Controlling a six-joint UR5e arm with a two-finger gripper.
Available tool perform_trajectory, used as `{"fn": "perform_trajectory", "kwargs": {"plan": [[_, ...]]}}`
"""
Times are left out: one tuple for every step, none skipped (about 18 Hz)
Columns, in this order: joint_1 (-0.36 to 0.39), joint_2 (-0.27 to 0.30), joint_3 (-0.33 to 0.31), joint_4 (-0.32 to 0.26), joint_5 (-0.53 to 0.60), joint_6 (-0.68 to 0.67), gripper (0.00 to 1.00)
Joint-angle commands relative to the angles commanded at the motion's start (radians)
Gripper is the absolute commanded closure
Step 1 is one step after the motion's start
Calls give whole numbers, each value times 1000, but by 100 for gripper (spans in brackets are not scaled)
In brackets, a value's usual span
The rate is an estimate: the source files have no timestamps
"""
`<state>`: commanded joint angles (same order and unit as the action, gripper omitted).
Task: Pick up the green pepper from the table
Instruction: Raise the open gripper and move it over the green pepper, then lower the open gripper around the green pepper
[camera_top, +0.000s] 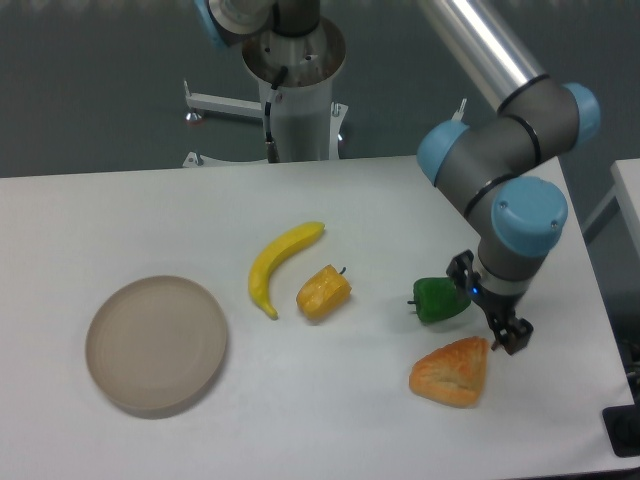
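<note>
Sitting bare at eight o'clock on the table (120, 210), the plate (156, 345) holds nothing; at three o'clock the pincer (487, 312) straddles the green pepper (438, 299), grip unclear.

No text, label or number is legible

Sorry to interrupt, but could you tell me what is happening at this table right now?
A robot arm has its hand down at the right side of the white table, right against a green pepper. Whether the pepper is gripped cannot be told; it seems to rest on the table. A pastry lies just in front of it. Further left are a yellow pepper, a banana and an empty beige plate, none being handled.
</note>
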<state>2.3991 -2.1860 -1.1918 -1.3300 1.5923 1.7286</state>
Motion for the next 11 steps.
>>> {"fn": "perform_trajectory", "kwargs": {"plan": [[6,2,-6,0,-3,17,0],[8,5,-17,0,-3,35,0],[11,6,-28,2,-5,45,0],[14,6,-32,2,-9,48,0],[17,6,-38,2,-11,49,0],[21,8,-57,12,-11,49,0],[25,8,-72,20,-17,52,0],[31,8,-81,23,-26,64,0],[35,11,-89,28,-37,72,0],[35,15,-94,28,-46,72,0],[35,15,-98,28,-57,72,0]]}}
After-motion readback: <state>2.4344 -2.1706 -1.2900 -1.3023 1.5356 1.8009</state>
